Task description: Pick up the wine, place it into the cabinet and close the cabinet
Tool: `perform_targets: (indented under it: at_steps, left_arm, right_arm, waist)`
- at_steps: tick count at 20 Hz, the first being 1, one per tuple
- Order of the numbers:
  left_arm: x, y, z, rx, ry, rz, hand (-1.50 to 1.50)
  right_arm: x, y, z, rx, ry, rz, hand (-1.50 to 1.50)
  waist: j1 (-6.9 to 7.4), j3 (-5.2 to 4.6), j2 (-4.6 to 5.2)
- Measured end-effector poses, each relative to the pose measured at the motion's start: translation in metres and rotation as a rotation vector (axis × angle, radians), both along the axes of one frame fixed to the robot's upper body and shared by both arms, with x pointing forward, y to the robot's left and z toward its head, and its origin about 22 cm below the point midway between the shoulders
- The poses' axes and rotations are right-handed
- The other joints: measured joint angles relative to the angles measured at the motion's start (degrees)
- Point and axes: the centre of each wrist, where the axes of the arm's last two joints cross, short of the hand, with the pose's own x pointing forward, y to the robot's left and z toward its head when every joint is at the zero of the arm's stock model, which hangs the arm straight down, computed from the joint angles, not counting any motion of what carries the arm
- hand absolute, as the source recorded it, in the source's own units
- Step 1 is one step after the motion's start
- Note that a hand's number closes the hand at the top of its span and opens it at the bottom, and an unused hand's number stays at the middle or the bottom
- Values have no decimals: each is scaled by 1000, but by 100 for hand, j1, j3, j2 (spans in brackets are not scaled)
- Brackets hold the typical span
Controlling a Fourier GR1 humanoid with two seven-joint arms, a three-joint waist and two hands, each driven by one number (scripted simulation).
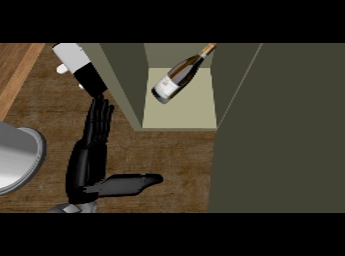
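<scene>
The wine bottle leans tilted inside the open cabinet, its base on the pale shelf and its neck pointing up and to the right. No hand touches it. My left hand lies at the lower left, open, with its fingers straight and pointing away from me and its thumb stretched to the right. Its fingertips end just left of the cabinet's dark olive left panel. My right hand shows nowhere.
A wide dark olive panel fills the right side. A grey round vessel stands at the left edge. A white and black object sits just beyond my left fingertips. Wooden countertop shows between them.
</scene>
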Motion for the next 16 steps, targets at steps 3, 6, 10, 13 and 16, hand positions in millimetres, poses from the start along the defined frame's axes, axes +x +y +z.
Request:
perform_targets:
  at_steps: [3,6,10,13,16]
  left_arm:
    - [-15,14,9,-18,-5,-50,-150]
    - [-24,32,13,-23,0,-105,-150]
    - [-37,53,13,-32,3,-167,150]
    - [-42,71,14,-33,1,-192,150]
    - [-45,88,14,-36,2,-201,150]
  right_arm:
    - [0,4,0,-5,12,30,150]
    - [-3,5,-1,-59,30,105,150]
    - [-6,1,-3,-138,39,193,150]
    - [-8,-2,-3,-173,28,216,150]
    - [-7,-4,-1,-189,30,215,150]
  waist:
    - [3,-1,2]
    - [-6,-3,1]
    - [-11,-5,2]
    - [-19,-8,6]
    - [-14,-7,16]
